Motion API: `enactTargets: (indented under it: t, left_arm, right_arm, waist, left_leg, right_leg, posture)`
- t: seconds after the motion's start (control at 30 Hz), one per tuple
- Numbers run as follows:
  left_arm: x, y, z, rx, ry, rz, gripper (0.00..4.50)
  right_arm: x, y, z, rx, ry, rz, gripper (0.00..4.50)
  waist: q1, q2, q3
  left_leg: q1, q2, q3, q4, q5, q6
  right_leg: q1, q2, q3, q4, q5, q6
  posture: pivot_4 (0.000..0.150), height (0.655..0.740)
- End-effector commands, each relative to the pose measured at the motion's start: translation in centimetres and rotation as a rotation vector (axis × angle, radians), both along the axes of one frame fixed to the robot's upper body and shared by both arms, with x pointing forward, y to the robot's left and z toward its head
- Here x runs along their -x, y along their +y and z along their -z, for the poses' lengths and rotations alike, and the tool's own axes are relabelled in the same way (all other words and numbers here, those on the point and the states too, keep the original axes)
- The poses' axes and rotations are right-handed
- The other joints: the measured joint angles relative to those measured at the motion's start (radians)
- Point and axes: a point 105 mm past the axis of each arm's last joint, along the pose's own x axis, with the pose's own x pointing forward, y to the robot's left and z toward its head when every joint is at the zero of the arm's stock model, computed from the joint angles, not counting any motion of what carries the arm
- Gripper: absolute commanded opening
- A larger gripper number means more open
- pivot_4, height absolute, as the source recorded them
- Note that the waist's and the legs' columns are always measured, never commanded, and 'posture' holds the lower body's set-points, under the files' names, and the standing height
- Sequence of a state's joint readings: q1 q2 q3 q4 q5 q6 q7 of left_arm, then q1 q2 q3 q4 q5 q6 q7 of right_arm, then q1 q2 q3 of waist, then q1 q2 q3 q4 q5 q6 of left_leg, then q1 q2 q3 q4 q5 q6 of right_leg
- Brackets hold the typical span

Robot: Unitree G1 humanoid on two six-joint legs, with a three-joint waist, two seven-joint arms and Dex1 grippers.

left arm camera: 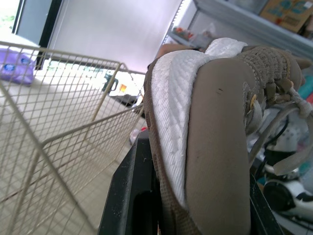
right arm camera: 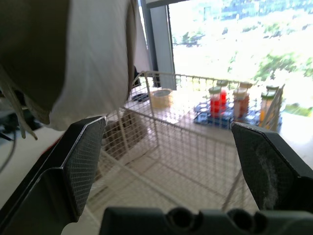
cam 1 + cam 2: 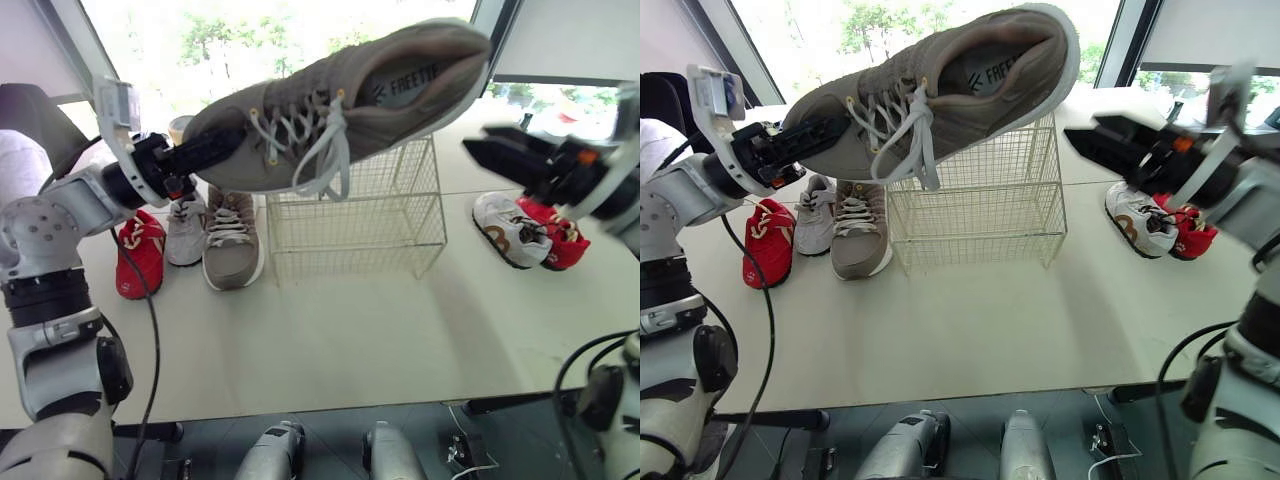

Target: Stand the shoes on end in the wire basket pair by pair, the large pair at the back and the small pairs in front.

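Observation:
A large taupe shoe [image 3: 330,110] with white laces hangs in the air above the empty wire basket [image 3: 350,215], sole tilted down. My left gripper [image 3: 215,145] is shut on its toe, and the white sole [image 1: 171,122] lies against one finger [image 1: 132,196]. My right gripper [image 3: 478,145] is open at the basket's right, level with the shoe's heel and apart from it. Its mate [image 3: 232,240] lies flat left of the basket, beside a small grey-white shoe [image 3: 185,230] and a small red shoe [image 3: 140,255]. Another white shoe [image 3: 510,230] and red shoe [image 3: 555,240] lie on the right.
The white table [image 3: 340,340] has bare room in front of the basket up to its front edge. Behind the basket stand several jars [image 2: 234,103] and a round tub [image 2: 159,98]. A cup [image 3: 180,125] sits behind the left shoes.

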State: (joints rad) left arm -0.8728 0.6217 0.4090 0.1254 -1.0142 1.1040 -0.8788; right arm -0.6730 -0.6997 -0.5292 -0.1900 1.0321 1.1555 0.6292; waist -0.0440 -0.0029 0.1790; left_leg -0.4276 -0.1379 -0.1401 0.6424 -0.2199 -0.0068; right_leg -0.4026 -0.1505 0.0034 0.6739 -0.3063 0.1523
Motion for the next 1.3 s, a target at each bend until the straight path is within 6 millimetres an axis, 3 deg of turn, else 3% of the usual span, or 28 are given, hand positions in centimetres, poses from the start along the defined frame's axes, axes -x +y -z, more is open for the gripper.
enactTargets:
  t: [0.03, 0.17, 0.37, 0.67, 0.87, 1.13, 1.23, 1.3]
  left_arm:
    - [1.2, -0.2, -2.3, 0.077, -0.091, 0.01, 0.52]
    - [1.1, -1.0, -2.4, 0.112, -0.089, 0.015, 0.52]
    - [1.1, -1.5, -2.2, 0.137, -0.079, 0.011, 0.52]
    - [0.6, -1.7, -1.0, 0.141, -0.04, -0.025, 0.52]
    - [0.6, -1.9, -0.2, 0.153, -0.013, -0.028, 0.52]
    - [0.9, -2.3, -0.1, 0.167, -0.008, -0.024, 0.52]
    - [1.0, -2.3, 0.1, 0.162, -0.003, -0.025, 0.52]
    - [1.0, -2.3, 0.3, 0.155, 0.006, -0.028, 0.52]
  right_arm:
    - [1.3, 2.4, -0.8, -0.057, -0.053, -0.066, 4.41]
    - [1.3, 5.5, -2.2, -0.132, -0.125, -0.128, 4.41]
    - [0.9, 7.3, -4.5, -0.189, -0.213, -0.134, 4.41]
    - [1.2, 9.0, -6.6, -0.261, -0.277, -0.205, 4.41]
    - [0.8, 8.9, -7.8, -0.325, -0.284, -0.204, 4.41]
    - [0.6, 9.9, -7.5, -0.313, -0.267, -0.218, 4.41]
    - [0.7, 10.0, -7.7, -0.331, -0.272, -0.23, 3.66]
    - [0.7, 10.0, -7.9, -0.336, -0.277, -0.229, 2.78]
  waist:
    - [0.001, 0.0, 0.0]
    - [0.002, 0.0, 0.0]
    - [0.004, 0.0, 0.0]
    - [0.001, 0.0, 0.0]
    - [0.002, 0.0, 0.0]
    - [0.001, 0.0, 0.0]
    - [0.001, 0.0, 0.0]
    - [0.001, 0.0, 0.0]
  left_leg:
    - [0.0, 0.0, 0.0, 0.0, 0.0, 0.0]
    - [0.0, 0.0, 0.0, 0.002, 0.0, 0.0]
    - [0.0, -0.001, 0.0, 0.004, 0.0, 0.0]
    - [0.0, -0.001, 0.0, 0.004, 0.0, 0.0]
    - [0.0, -0.001, 0.0, 0.004, 0.0, 0.0]
    - [0.0, -0.001, 0.0, 0.004, 0.0, 0.0]
    - [0.0, -0.001, 0.0, 0.004, 0.0, 0.0]
    - [0.0, -0.001, 0.0, 0.004, 0.0, 0.0]
  right_leg:
    - [-0.001, 0.0, 0.0, 0.001, 0.0, 0.0]
    - [-0.001, 0.0, 0.001, 0.003, 0.0, 0.0]
    - [-0.001, 0.0, 0.001, 0.006, 0.0, 0.0]
    - [-0.002, 0.0, 0.002, 0.006, 0.0, 0.0]
    - [-0.002, 0.0, 0.002, 0.006, 0.0, 0.0]
    - [-0.002, 0.0, 0.003, 0.006, 0.0, 0.0]
    - [-0.002, 0.0, 0.003, 0.006, 0.0, 0.0]
    - [-0.002, 0.0, 0.003, 0.006, 0.0, 0.0]
  posture:
    - [0.15, 0.74]
    - [0.15, 0.74]
    - [0.15, 0.74]
    - [0.15, 0.74]
    - [0.15, 0.74]
    - [0.15, 0.74]
    - [0.15, 0.74]
    - [0.15, 0.74]
